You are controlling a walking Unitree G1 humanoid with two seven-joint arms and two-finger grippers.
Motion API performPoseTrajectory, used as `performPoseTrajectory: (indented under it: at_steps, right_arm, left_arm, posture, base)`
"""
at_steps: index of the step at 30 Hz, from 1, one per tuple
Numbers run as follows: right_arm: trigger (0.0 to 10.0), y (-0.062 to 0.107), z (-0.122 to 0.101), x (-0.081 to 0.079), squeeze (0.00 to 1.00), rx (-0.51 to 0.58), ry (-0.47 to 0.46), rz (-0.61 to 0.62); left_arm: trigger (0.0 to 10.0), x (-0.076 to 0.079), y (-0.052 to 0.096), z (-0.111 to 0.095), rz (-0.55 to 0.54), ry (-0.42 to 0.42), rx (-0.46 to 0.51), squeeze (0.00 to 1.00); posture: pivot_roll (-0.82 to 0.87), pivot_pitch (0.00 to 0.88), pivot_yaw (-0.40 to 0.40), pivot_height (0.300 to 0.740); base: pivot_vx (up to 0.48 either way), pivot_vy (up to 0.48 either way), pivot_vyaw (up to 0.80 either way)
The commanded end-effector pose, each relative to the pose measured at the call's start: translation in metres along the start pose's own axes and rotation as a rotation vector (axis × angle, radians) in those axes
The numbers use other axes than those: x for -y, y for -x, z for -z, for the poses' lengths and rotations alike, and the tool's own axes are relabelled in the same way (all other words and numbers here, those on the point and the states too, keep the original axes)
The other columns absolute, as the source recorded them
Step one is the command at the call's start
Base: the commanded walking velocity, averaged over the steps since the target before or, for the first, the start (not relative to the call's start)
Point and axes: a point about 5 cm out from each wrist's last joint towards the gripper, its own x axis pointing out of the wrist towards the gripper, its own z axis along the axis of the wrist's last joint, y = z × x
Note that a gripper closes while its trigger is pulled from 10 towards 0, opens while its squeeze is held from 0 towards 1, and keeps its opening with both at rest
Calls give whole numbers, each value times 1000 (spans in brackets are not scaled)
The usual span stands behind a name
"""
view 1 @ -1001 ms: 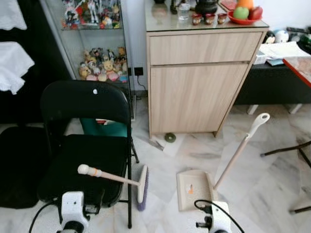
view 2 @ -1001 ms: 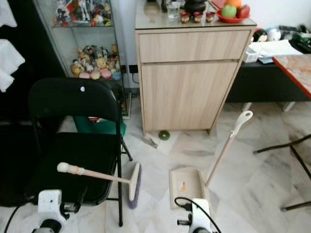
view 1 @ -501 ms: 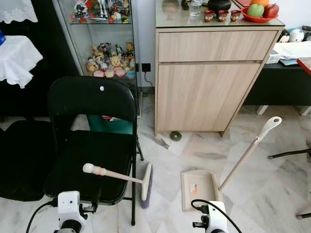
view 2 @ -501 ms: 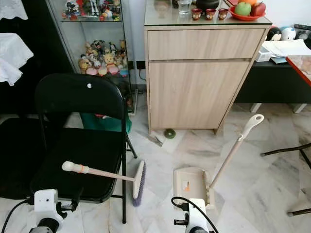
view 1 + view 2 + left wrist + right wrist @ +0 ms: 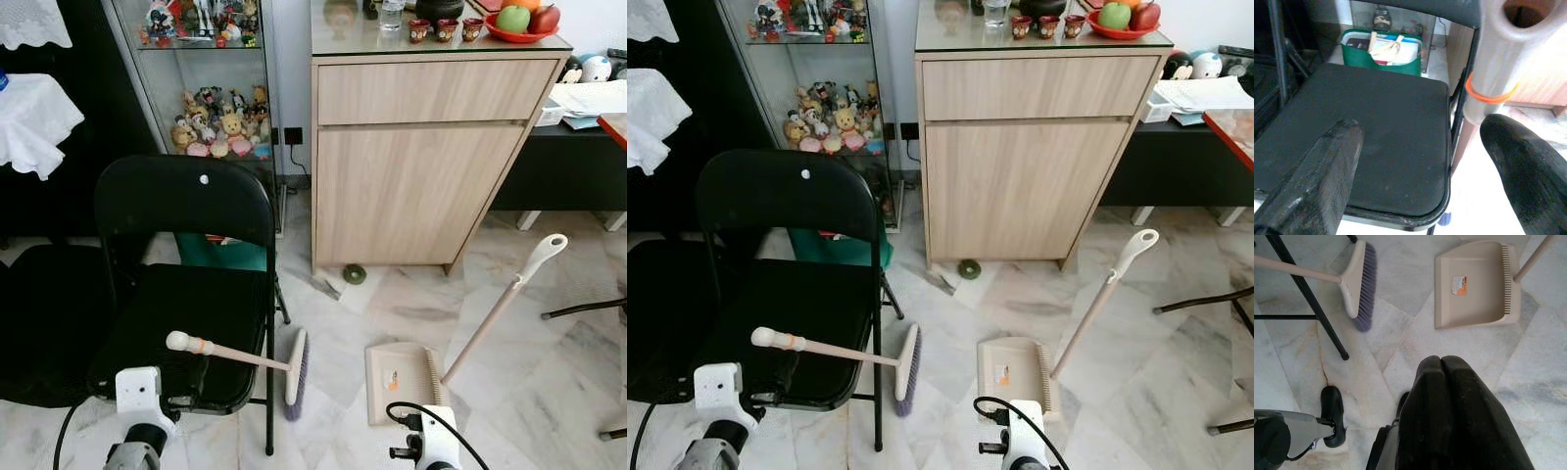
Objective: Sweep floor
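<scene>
Left hand gapes wide at the broom handle, lower left; right hand pinched empty; dustpan sticker illegible.

L end effector fingers spread wide; R end effector fingers pressed together, pointing down.

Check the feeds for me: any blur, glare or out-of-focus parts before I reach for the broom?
Left and right eye views: sharp, evenly lit, mild reflections on the glass cabinet. Left wrist view: the broom handle and the left claw fingers are close and soft; the chair seat is dim but readable. Right wrist view: floor, broom head and dustpan are crisp.
</scene>
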Motion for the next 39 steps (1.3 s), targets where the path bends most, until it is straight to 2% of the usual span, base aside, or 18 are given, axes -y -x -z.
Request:
performPoseTrajectory:
  at_steps: [1, 2, 11, 12, 30, 39]
  right_arm:
    - [10000, 0, 2, 0, 0, -13, 7, -5]
    - [10000, 0, 2, -1, 0, -14, 8, -6]
    - [10000, 0, 2, 0, 0, -12, 3, 0]
    - [10000, 0, 2, 0, 0, -12, 2, 1]
    - [10000, 0, 2, 0, 0, -8, -9, 10]
    - [10000, 0, 3, -1, 0, -8, -10, 8]
  left_arm:
    - [10000, 0, 3, 2, 22, -1, -19, 39]
    - [10000, 2, 4, 2, 38, -8, -19, 1000]
    - [10000, 4, 0, -2, 41, 17, -8, 1000]
    - [10000, 5, -2, -4, 41, 21, -2, 0]
    - [10000, 14, -25, -10, 58, 63, 0, 0]
    - [10000, 14, -29, -8, 64, 73, -13, 0]
  posture:
    - [81, 96, -27, 740]
    - [81, 96, -27, 740]
    - [78, 96, -26, 740]
    - [78, 96, -26, 740]
    - [64, 98, -27, 740]
    - [62, 97, -27, 740]
  base:
    - [0, 0, 0]
    - [0, 0, 0]
    - [0, 0, 0]
    - [0, 0, 0]
    - [0, 0, 0]
    - [0, 0, 0]
